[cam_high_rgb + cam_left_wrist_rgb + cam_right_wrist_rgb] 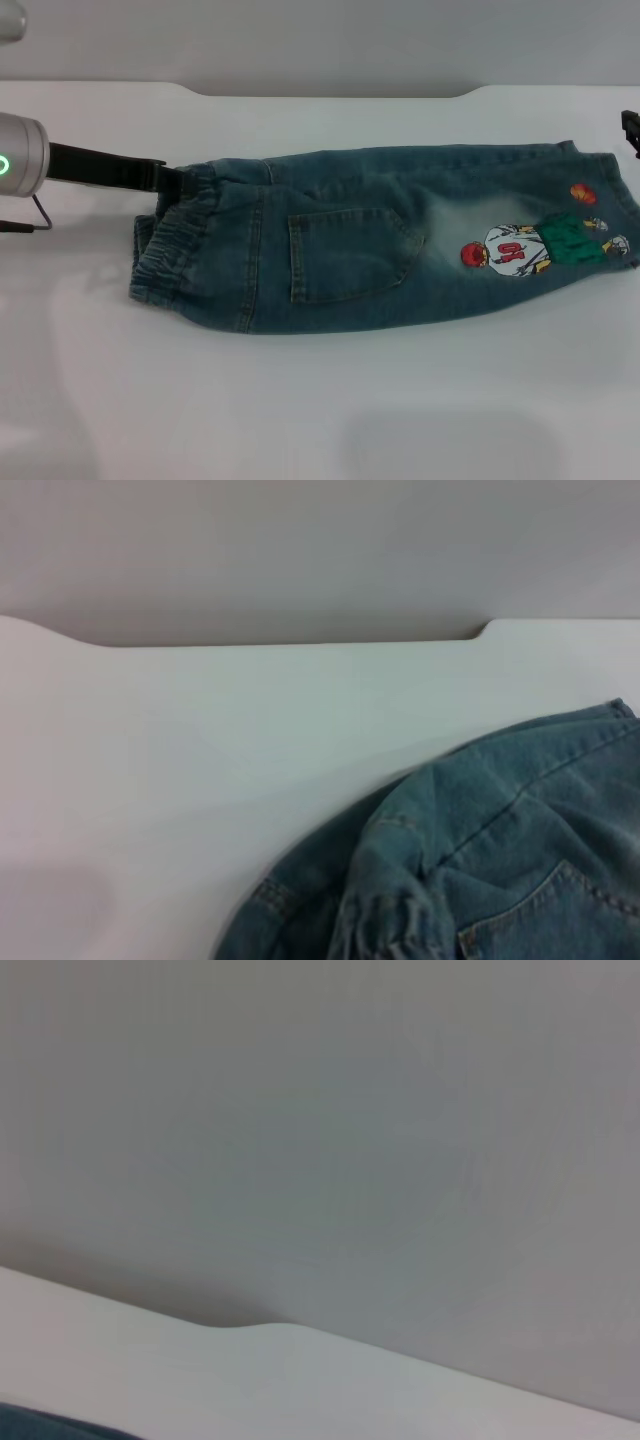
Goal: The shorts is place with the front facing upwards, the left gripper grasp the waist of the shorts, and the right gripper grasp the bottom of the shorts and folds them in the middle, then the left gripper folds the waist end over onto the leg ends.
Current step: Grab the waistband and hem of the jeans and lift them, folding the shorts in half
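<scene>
The shorts (380,250) lie flat on the white table (300,410), folded lengthwise, with a pocket and a cartoon patch (530,248) facing up. The gathered waist (165,250) is at the left and the leg ends (618,205) are at the right. My left gripper (178,183) reaches in on its black bar to the far corner of the waist and is slightly open at the fabric, which bunches up there. That bunched waistband (385,920) also shows in the left wrist view. Only a black tip of my right gripper (631,132) shows, just beyond the leg ends.
The table's far edge (330,95) has a shallow cut-out behind the shorts. Bare tabletop lies in front of the shorts and to their left. A sliver of denim (40,1428) shows in the right wrist view.
</scene>
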Robot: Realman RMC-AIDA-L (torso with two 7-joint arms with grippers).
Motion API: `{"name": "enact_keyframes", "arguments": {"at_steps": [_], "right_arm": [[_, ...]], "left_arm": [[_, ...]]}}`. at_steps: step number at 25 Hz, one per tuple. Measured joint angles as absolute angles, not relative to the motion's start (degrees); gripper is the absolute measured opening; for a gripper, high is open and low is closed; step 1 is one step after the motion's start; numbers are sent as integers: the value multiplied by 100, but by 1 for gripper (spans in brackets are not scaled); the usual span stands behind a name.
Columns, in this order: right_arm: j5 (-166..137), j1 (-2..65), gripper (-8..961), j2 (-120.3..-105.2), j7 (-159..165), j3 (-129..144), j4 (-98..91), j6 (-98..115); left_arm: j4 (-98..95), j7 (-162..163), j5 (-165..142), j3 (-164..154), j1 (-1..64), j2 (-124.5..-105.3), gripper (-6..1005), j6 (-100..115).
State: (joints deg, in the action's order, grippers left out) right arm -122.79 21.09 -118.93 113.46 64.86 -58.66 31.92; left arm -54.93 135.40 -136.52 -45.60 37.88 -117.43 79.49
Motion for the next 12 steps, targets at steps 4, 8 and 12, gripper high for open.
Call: {"name": "enact_keyframes", "arguments": {"at_steps": [4,8,12], "right_arm": [[-12264,2066,96,-11897,11347,6486,-5925,3140],[-12252,2053,227,-11900,11347,6487,-5936,3134],[-12244,2037,469,-11910,11346,6487,-5979,3130]], "left_arm": [[-5516,13544,-13642,-4502,3779,-11742,144,7937],[-5528,13604,-13642,-4491,3774,-11729,319,7840],[-5638,13799,-13679,-4488,3718,-11670,457,7637]]}}
